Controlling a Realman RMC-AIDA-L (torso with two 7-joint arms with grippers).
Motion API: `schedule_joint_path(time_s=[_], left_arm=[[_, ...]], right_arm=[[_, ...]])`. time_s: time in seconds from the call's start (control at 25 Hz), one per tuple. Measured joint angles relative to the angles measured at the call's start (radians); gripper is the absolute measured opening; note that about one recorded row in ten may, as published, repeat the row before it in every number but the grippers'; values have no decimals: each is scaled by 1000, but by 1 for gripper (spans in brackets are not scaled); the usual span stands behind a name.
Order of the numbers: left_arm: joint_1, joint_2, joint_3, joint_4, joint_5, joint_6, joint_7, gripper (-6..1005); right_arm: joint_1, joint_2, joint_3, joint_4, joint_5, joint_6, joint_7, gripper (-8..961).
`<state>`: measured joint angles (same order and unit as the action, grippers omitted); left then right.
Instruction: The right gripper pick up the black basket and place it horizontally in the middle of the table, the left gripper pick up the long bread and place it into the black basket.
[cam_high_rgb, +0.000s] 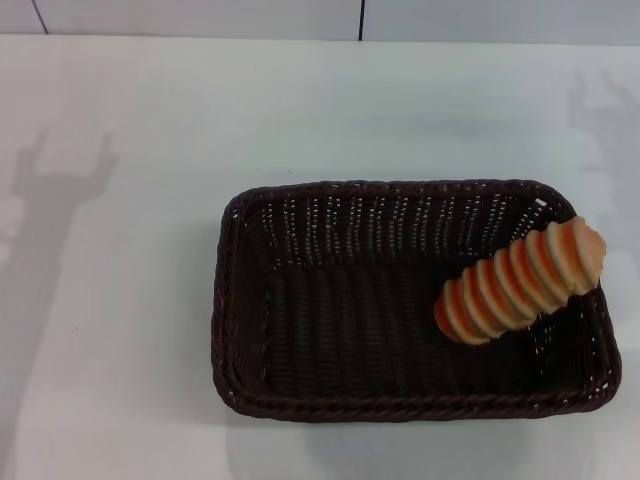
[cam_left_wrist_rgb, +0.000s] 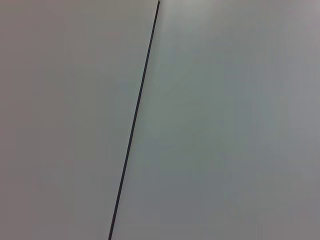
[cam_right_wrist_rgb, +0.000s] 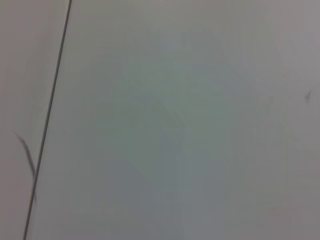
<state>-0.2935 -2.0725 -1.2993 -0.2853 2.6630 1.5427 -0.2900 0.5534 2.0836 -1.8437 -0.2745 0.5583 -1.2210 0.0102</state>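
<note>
One black basket (cam_high_rgb: 380, 300) sits on the white worktop (cam_high_rgb: 120, 330), long side running left to right, a little right of the middle and close to the near edge of the head view. Inside it, one long bread (cam_high_rgb: 520, 280), and only one: striped orange and pale tan, lying on a slant at the basket's right end. Its lower end is down on the woven floor, its upper end is propped on the right rim and pokes slightly over the braided edge. The rest of the basket floor is dark weave with nothing else on it. Neither arm shows in the head view; just two grey forked shadows fall on the worktop, one at far left (cam_high_rgb: 60, 170) and one at the upper right corner (cam_high_rgb: 605, 110), both well apart from the basket. The left wrist view gives only a plain pale surface crossed by one thin dark seam (cam_left_wrist_rgb: 135, 120), and the right wrist view much the same, with one seam (cam_right_wrist_rgb: 50, 110) near its edge. So, left claw and right claw: going by their shadows, the left is wide open and the right partly open.
</note>
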Motion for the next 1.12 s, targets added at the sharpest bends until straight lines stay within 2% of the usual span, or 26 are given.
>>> schedule_joint_path(time_s=[1.12], left_arm=[[-7,-1,0,0,0,13,0,868]], right_arm=[[-4,1,0,3,0,0,2,318]])
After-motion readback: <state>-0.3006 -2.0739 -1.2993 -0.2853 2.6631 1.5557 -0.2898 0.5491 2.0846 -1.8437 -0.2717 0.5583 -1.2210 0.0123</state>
